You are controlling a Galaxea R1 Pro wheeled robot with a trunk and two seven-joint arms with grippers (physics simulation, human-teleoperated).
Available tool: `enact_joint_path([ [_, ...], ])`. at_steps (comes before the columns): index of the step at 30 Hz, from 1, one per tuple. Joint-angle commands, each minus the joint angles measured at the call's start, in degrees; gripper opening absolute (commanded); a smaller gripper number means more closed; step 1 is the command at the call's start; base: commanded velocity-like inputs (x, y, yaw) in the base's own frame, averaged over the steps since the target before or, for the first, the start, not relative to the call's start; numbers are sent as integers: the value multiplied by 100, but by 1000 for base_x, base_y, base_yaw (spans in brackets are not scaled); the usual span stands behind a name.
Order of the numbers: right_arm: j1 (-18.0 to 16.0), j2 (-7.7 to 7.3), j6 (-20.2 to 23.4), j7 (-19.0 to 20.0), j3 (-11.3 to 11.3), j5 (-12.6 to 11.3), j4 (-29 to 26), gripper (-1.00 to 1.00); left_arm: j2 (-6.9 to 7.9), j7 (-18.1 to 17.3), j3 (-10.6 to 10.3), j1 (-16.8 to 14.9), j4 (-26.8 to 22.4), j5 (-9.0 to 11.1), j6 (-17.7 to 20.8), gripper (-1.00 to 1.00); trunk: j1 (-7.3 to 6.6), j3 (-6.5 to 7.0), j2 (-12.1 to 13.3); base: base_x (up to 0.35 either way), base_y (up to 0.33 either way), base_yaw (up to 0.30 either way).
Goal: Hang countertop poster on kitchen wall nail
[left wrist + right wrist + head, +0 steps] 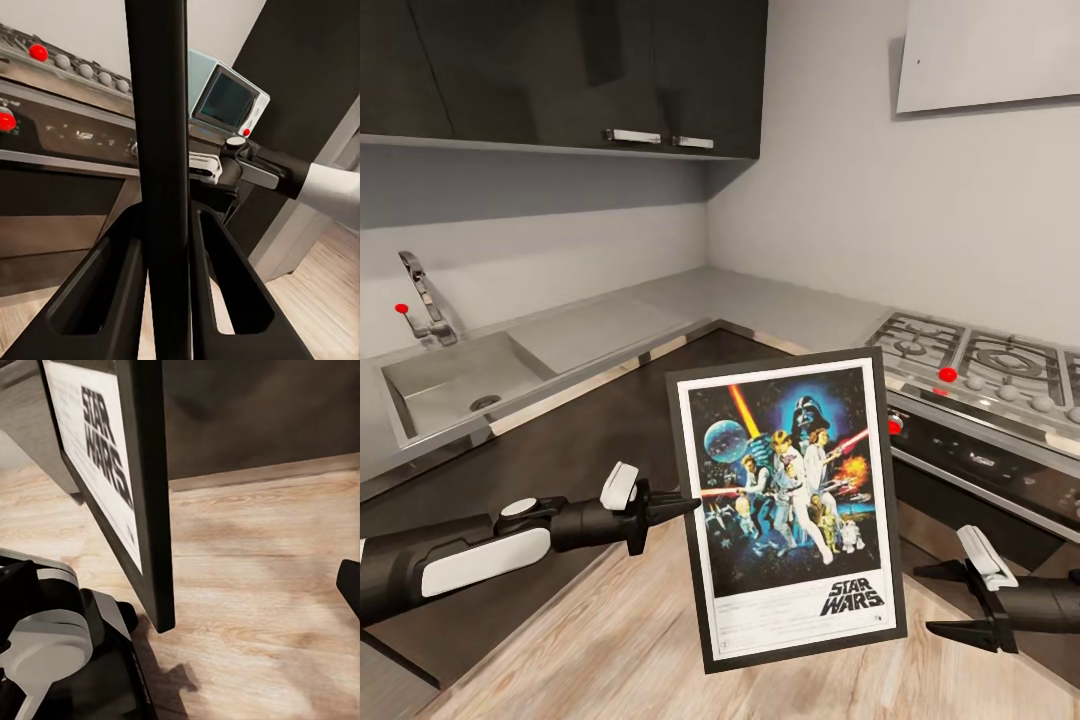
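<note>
The poster (788, 505) hangs upright in mid-air over the wooden floor, with colourful Star Wars artwork, a white border and a thin black frame. My left gripper (686, 506) is shut on its left edge. In the left wrist view the black frame edge (159, 112) runs up between the two fingers (112, 285). My right gripper (948, 603) stands open to the lower right of the poster, apart from it. The right wrist view looks at the poster's lower corner and logo (105, 442). The grey kitchen countertop (760, 305) runs in an L behind.
A sink (420, 385) with a tap (422, 295) is inset at the left, and a small red dot (401, 308) sits on the tip of the tap's lever. A gas hob (970, 360) with an oven (980, 465) below stands at the right. Dark wall cabinets (560, 70) hang above.
</note>
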Motion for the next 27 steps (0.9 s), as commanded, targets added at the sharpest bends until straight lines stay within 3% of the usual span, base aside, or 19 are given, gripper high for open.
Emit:
enact_joint_path([
  [1, -3, 0, 60, 18, 4, -11, 0, 100, 2, 4, -30, -16, -3, 35, -43, -100, 0, -6, -4, 0, 0, 0],
  [10, -4, 38, 42, 18, 292, -11, 0, 100, 2, 4, -30, -16, -7, 29, -50, -100, 0, -6, -4, 0, 0, 0],
  [27, -4, 92, 17, 18, 337, -11, 0, 100, 2, 4, -30, -16, -3, 28, -60, -100, 0, -6, -4, 0, 0, 0],
])
